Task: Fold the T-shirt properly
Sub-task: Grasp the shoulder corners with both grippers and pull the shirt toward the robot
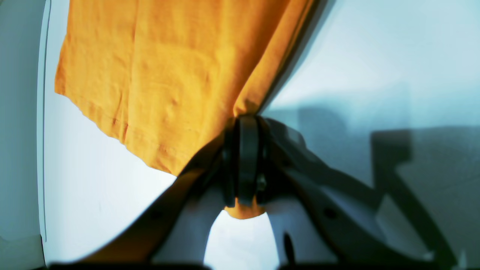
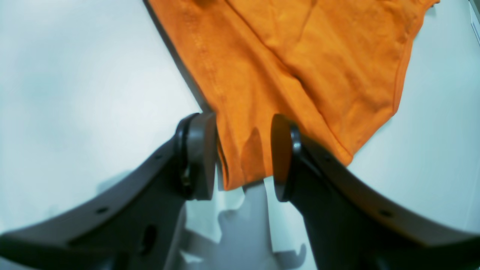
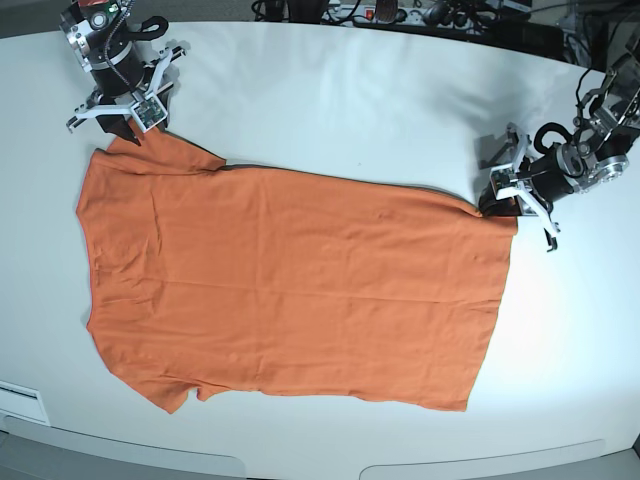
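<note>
Shirt [image 3: 290,290] lies spread flat across the middle of the white desk [image 3: 350,100], orange and unprinted, its length running from the desk's left side toward its right in the base view. Both short sleeves sit at the left end, one pointing to the far left corner and the other toward the near edge; the straight hem forms the right end.

Left gripper [image 1: 243,123] is at the far corner of the hem, toward the desk's right edge. Its jaws are pressed together with a pinch of hem between them: in the left wrist view the cloth is drawn into a tight gather where it enters the jaws, and a small orange tab shows below them. From that pinch the fabric fans out over the desk, and the stitched hem edge runs away to the left of that view.

Right gripper [image 2: 243,157] is at the far sleeve, near the desk's far left corner. Its jaws stand apart, one on each side of the sleeve's folded edge. The sleeve's end lies between the two pads [image 2: 202,157]; the left one looks to touch the cloth edge, but whether either pad presses on it I cannot tell. Cloth there lies in soft folds with a seam running diagonally.
</note>
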You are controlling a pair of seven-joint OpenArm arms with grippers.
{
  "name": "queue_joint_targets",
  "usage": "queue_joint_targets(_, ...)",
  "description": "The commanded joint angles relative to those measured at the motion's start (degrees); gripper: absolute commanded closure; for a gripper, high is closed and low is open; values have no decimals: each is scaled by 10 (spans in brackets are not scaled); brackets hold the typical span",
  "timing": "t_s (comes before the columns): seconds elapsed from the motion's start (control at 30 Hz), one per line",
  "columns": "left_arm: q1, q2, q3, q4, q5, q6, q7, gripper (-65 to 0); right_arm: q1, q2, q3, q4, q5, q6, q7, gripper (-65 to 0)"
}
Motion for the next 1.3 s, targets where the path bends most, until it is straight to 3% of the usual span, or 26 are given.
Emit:
queue_joint_targets(0.0,5,-11,4,-7,21,-30,45,0,-3,7,2,3,-2,0,-7,-272)
queue_joint_targets(0.07,5,-11,4,-7,21,-30,45,0,-3,7,2,-3,-2,0,-7,-291)
queue_joint_targets(0.23,5,-11,4,-7,21,-30,45,0,18,7,2,-52,0,6,-4,-263)
queue_joint_targets(0.27,5,-11,4,-7,21,-30,45,0,26,7,2,-59,0,4,-4,-221)
queue_joint_targets(0.33,5,-11,4,-7,20,-30,45,0,31,7,2,-60,0,3,-4,-53)
queue_joint_targets(0.37,5,-11,4,-6,20,-30,45,0,32,7,2,-56,0,3,-4,0)
queue_joint_targets(0.47,5,-13,4,5,20,-30,48,0,29,7,2,-39,0,-3,-8,0)
queue_joint_targets(0.57,7,-22,4,25,20,-30,50,0,15,7,2,-1,-4,-40,-28,0)
queue_joint_targets(0.7,20,-42,4,75,10,-30,54,0,-34,7,4,71,-71,-89,-46,0)
queue_joint_targets(0.8,36,-59,4,129,10,-30,77,0,-84,7,19,120,-95,-105,-46,0)
queue_joint_targets(1.1,106,-119,4,271,7,-29,178,0,-206,7,103,181,-88,-96,-54,0)
queue_joint_targets(1.27,149,-151,4,326,7,3,257,0,-258,7,119,181,-88,-86,-73,0)
